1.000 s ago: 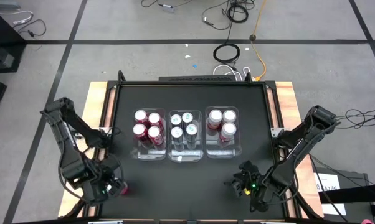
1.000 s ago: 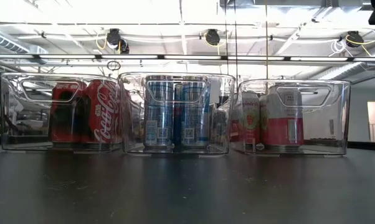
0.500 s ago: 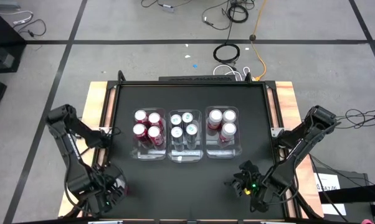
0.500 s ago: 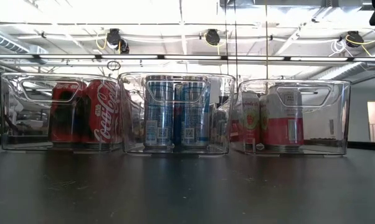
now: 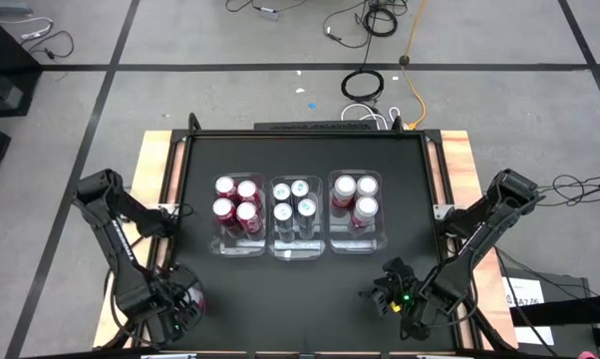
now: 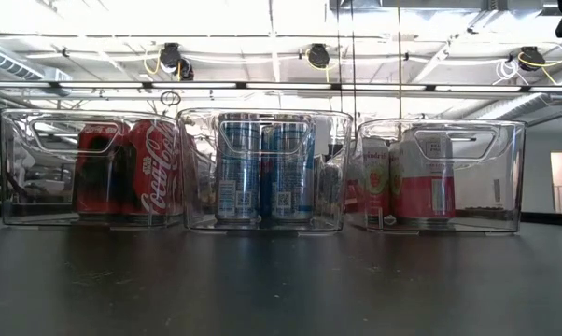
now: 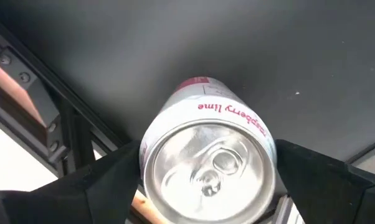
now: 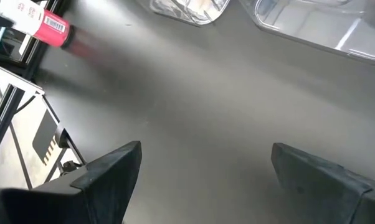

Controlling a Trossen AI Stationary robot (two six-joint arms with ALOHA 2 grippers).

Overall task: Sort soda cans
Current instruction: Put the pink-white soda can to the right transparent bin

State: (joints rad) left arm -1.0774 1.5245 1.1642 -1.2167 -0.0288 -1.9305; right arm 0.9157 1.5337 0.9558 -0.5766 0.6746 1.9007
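Bench point(image 5: 305, 289): matt black top, smooth, with faint sheen; bare pale wood at its side edges. Bins point(image 6: 272, 170): clear, glossy plastic, reflecting the ceiling lights. Soda cans point(image 6: 262, 168): thin metal with printed glossy bodies; the can point(image 7: 206, 171) seen from the left wrist has a brushed, silvery metal lid with a pull tab. Fingers point(image 8: 113, 174): dark, matt plastic, slightly grainy.

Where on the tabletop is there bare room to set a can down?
Bare: the black strip behind the three clear bins, and the front middle between left gripper and right gripper. Crowded: the bins, nearly full of cans, and the front-left corner, where a pink can sits between the left fingers.
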